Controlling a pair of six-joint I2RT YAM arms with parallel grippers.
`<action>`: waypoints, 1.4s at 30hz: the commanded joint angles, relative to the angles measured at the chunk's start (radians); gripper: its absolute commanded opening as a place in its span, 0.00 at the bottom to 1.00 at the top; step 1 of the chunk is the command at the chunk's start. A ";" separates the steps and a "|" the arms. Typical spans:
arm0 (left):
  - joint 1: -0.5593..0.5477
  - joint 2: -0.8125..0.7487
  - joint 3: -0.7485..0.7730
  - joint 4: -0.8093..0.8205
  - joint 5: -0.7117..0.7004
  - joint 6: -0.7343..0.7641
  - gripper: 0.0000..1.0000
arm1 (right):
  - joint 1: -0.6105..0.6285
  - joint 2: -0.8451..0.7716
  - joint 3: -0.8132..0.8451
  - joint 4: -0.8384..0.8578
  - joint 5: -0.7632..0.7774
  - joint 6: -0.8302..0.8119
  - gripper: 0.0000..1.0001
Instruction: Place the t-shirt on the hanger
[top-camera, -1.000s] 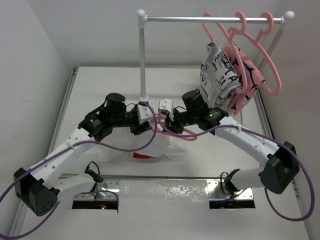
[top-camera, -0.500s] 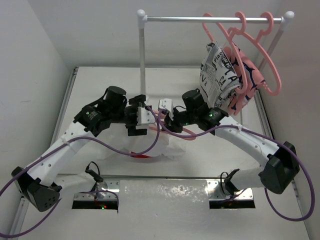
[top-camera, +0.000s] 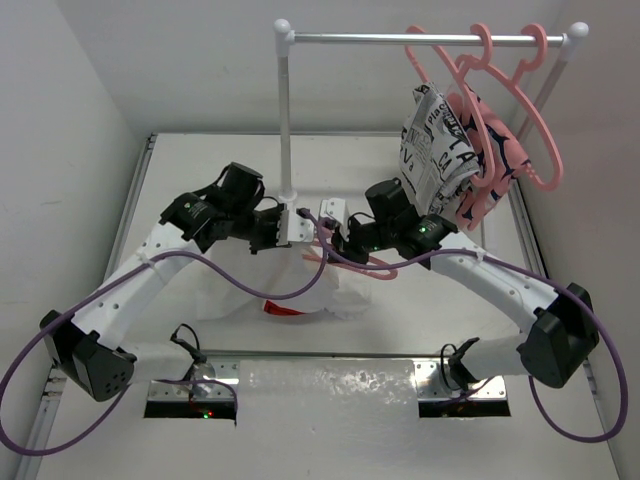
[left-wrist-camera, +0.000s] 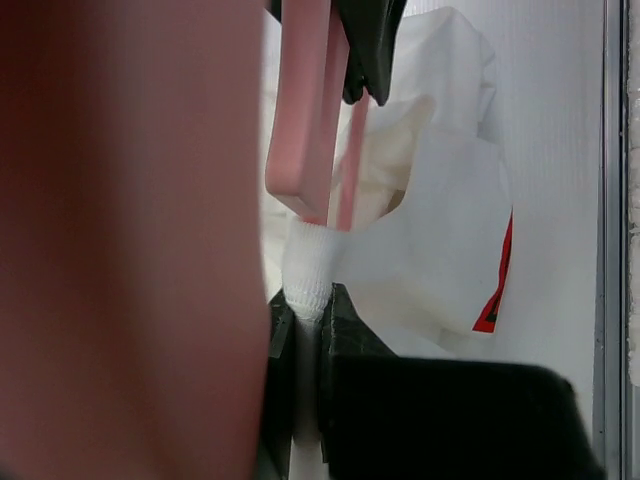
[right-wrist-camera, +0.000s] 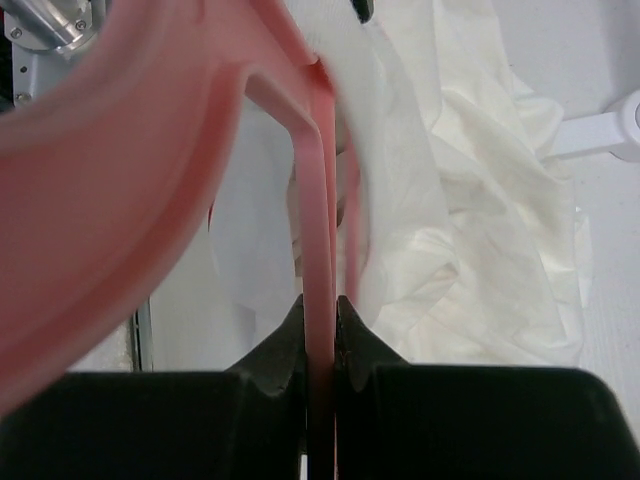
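The small white cloth t-shirt (top-camera: 340, 295) with a red printed patch lies crumpled at the middle of the white table (top-camera: 200, 170), toward its near edge. The left gripper (left-wrist-camera: 305, 312) is pinched tight on a ribbed white edge of it. Just beside it, the right gripper (right-wrist-camera: 320, 312) is clamped on a thin bar of the salmon-pink plastic hanger (right-wrist-camera: 318, 200), which touches the cloth. Behind them stands the white-and-metal rack (top-camera: 285, 120).

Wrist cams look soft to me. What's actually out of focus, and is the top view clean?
Left wrist: a pink blur, likely the hanger close to the lens, fills the left half; the t-shirt behind is sharp. Right wrist: the hanger's curve at upper left is soft, the t-shirt's weave crisp. Top external: even light, soft shadows, no motion blur.
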 joint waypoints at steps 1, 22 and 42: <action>0.010 0.018 0.004 0.032 -0.038 -0.034 0.00 | 0.016 -0.035 0.035 0.102 -0.100 -0.016 0.00; 0.027 -0.078 -0.175 0.246 -0.002 -0.333 0.00 | 0.003 -0.035 0.027 0.203 0.133 0.075 0.36; 0.147 -0.233 -0.367 0.474 -0.073 -0.754 0.00 | 0.045 -0.092 -0.335 0.617 0.644 0.991 0.71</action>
